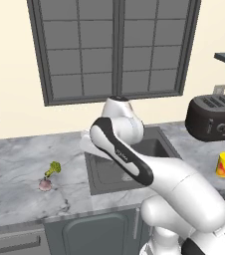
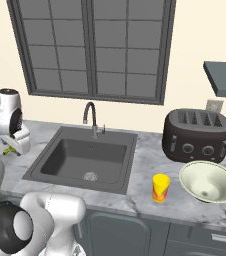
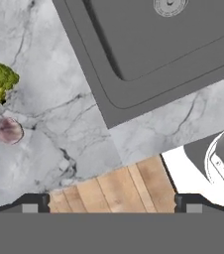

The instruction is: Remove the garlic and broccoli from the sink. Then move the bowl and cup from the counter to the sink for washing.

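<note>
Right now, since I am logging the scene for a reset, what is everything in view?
garlic: one, pinkish-white, on counter left of sink
broccoli: one, yellow-green, beside garlic
sink: one, dark grey, basin bare but for drain
tap: one, dark, behind sink
cup: one, yellow, right of sink
bowl: one, cream-green, right of cup
toaster: one, black, behind bowl
window: one, grey-framed
gripper: one, dark fingertips, open, holding nothing

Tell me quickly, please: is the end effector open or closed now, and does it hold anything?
End effector: open, holding nothing; it is above the counter, beside the sink.
</note>
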Robot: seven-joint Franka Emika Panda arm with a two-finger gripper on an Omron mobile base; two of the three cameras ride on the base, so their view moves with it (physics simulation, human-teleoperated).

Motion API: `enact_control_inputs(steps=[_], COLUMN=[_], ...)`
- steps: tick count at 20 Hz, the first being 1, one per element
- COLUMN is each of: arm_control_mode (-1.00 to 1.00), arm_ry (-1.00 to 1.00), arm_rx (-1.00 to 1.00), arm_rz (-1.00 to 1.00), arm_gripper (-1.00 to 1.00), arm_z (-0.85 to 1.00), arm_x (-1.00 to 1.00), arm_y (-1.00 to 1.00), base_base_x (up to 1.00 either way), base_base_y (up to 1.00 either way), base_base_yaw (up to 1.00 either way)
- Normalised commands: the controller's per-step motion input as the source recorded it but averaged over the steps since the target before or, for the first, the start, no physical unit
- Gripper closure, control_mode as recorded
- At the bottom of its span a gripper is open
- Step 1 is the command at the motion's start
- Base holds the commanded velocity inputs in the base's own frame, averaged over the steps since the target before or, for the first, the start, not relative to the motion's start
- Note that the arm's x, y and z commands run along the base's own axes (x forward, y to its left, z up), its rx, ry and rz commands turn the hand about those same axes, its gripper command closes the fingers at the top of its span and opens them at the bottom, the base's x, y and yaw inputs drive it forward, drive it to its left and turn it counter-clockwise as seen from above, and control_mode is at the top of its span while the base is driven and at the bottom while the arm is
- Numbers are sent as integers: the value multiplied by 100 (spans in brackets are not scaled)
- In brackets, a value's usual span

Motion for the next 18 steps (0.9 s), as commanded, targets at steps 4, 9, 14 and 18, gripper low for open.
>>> enact_control_inputs(steps=[4,9,14,18], arm_control_mode=[-100,-100,-100,-100], arm_ry=[0,-9,-7,-1], arm_rx=[0,0,0,0], arm_rz=[16,22,18,9], arm_gripper=[-100,-100,-100,-100], arm_z=[0,0,0,0], arm_x=[-6,-14,-10,-4], arm_y=[-33,-31,-33,-37], base_base_x=[0,0,0,0], base_base_y=[0,0,0,0], base_base_yaw=[0,0,0,0])
